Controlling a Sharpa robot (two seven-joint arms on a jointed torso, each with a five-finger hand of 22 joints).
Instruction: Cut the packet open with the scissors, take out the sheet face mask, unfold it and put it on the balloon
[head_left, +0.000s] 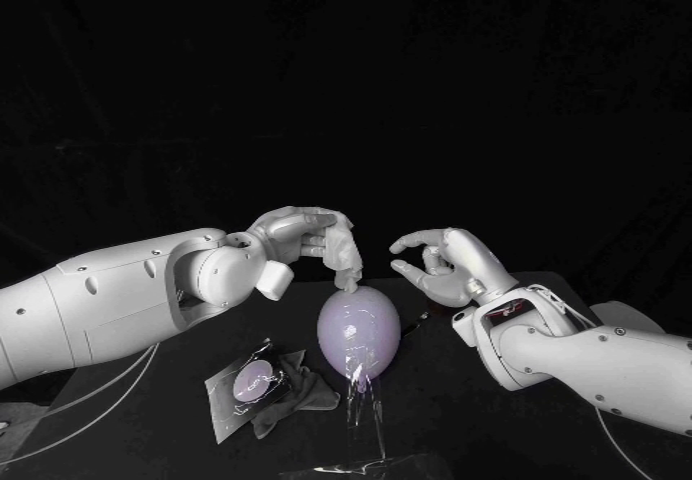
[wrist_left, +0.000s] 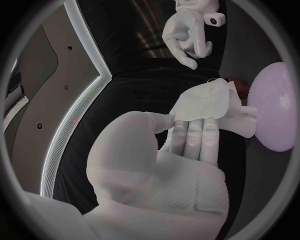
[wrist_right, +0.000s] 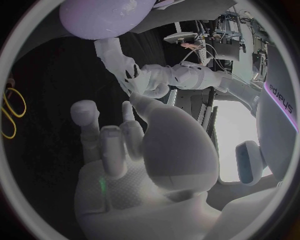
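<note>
A pale lilac balloon stands upright at the middle of the table. My left hand hovers just over its top and pinches the white folded sheet mask between thumb and fingers. The mask hangs against the balloon's top. My right hand is to the right of the balloon's top, apart from it, fingers curled in with nothing in them. The cut packet lies flat on the table to the balloon's left. Yellow scissor handles stick up from a brown holder.
A dark crumpled piece lies against the packet. A clear stand props the balloon from below. The black table stretches under my right arm.
</note>
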